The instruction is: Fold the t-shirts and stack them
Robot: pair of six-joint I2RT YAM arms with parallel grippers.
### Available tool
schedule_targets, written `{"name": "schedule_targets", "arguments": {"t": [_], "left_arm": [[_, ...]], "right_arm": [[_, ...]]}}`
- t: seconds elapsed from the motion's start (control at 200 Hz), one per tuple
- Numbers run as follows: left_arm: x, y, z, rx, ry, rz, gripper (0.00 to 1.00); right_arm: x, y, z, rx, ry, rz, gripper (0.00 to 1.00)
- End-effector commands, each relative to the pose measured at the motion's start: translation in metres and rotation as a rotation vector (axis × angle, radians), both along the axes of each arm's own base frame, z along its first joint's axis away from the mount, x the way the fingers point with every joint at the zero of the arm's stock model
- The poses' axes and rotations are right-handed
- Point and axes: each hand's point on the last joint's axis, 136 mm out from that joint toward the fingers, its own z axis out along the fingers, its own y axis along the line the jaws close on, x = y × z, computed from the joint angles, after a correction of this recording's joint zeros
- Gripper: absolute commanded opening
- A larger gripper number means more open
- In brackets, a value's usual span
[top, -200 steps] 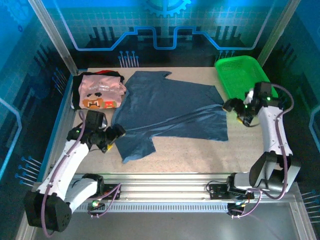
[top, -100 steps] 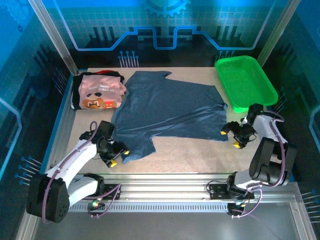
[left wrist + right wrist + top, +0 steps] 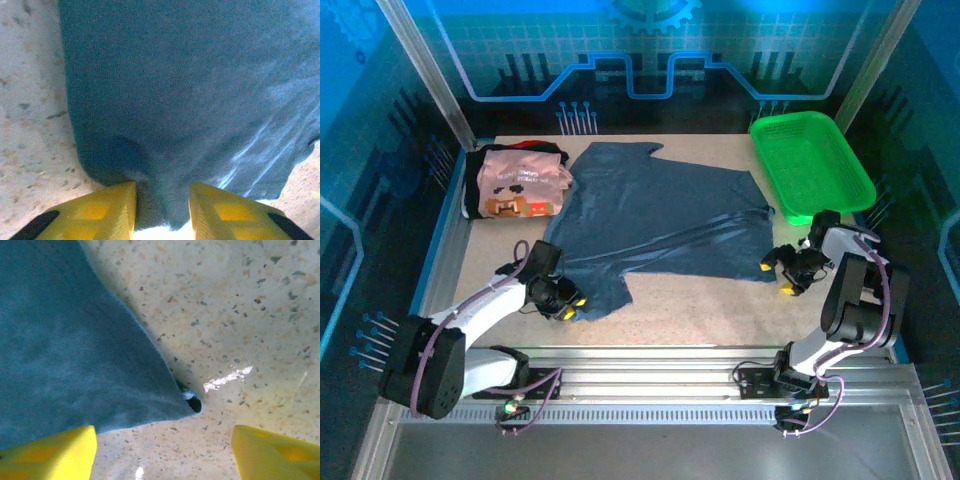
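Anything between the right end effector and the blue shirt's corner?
Nothing visible. The blue shirt has its corner lying on the table, in line with the gap of the open right end effector.

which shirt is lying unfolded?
The slate-blue t-shirt, spread open across the middle of the table. The pink printed t-shirt sits folded on the black t-shirt at the far left corner.

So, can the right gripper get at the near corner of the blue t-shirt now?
Probably yes. The right gripper stands open just before the blue t-shirt, whose corner lies flat ahead of the gap between its fingers, nothing on top.
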Motion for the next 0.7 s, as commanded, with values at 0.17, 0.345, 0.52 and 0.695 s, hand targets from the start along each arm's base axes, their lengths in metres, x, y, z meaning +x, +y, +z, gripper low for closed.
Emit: {"name": "schedule_targets", "arguments": {"t": [0.17,0.345,0.52,0.695], "left_arm": [[0.000,-0.004,0.001,-0.017,-0.017,-0.008,0.06],[-0.006,0.003,0.016,0.011,-0.040,-0.009,0.00],[-0.014,0.015,0.049,0.049,-0.092,-0.004,0.00],[-0.029,0.022,0.072,0.051,-0.121,0.021,0.00]], "right_arm": [[-0.001,0.011,-0.023,0.020,0.064,0.004,0.52],[-0.003,0.006,-0.024,-0.008,0.086,-0.009,0.14],[-0.003,-0.007,0.006,-0.088,0.053,-0.008,0.00],[-0.022,-0.013,0.032,-0.129,0.043,-0.019,0.00]]}}
